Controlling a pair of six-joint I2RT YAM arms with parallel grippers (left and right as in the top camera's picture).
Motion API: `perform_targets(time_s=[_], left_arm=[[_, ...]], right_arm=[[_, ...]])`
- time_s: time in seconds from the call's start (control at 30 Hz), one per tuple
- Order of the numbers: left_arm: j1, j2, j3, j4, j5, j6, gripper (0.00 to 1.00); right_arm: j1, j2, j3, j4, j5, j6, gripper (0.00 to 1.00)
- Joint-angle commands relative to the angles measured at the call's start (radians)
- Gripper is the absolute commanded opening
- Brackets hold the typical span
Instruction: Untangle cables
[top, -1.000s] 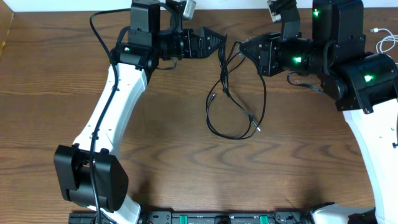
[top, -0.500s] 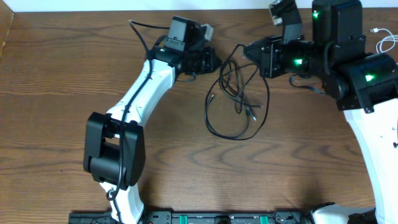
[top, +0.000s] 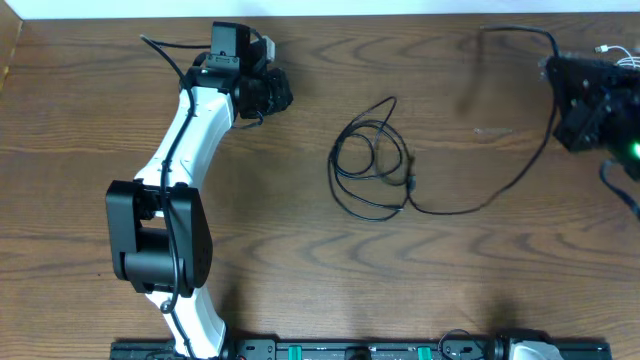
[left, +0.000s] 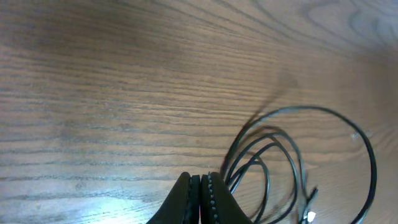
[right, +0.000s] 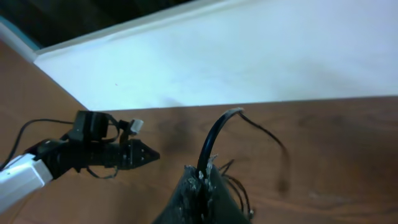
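While pinched tight in the right gripper (right: 201, 177), one black cable (right: 211, 146) aside, runs in a slack curve leftward over the table (top: 300, 270) to a loose coil (top: 370, 165) of thin black loops mid-table, long axis top to bottom, with the left gripper (left: 199, 182) pressed together on nothing, near the coil

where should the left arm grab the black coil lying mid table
Grip the coil at its top arc, a lone strand bowing clear of the bunched loops. Come from above on the left gripper's side, jaws across the strand; its far side runs off to the right gripper.
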Motion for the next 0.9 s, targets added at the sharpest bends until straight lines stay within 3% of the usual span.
perform_targets(time_s=[0.0,0.17,0.3,0.5,0.7,0.87], left_arm=[[-0.003,-0.065,0.006,-0.004,-0.013,0.054,0.08],[-0.01,-0.169,0.006,-0.011,-0.011,0.066,0.16],[-0.013,-0.27,0.006,-0.024,-0.004,0.072,0.35],[-0.013,-0.318,0.006,-0.075,-0.002,0.072,0.42],[-0.013,-0.318,0.006,-0.084,-0.003,0.072,0.43],[-0.013,-0.318,0.006,-0.083,-0.005,0.073,0.44]], right_arm=[[-0.005,-0.035,0.011,0.036,0.041,-0.031,0.01],[-0.004,-0.068,0.011,0.067,0.023,-0.031,0.01],[-0.004,-0.052,0.011,0.146,-0.239,-0.052,0.01],[-0.004,-0.061,0.11,0.206,-0.366,0.001,0.01],[-0.005,-0.061,0.262,0.199,-0.331,0.008,0.01],[-0.005,-0.061,0.357,0.201,-0.08,-0.012,0.01]])
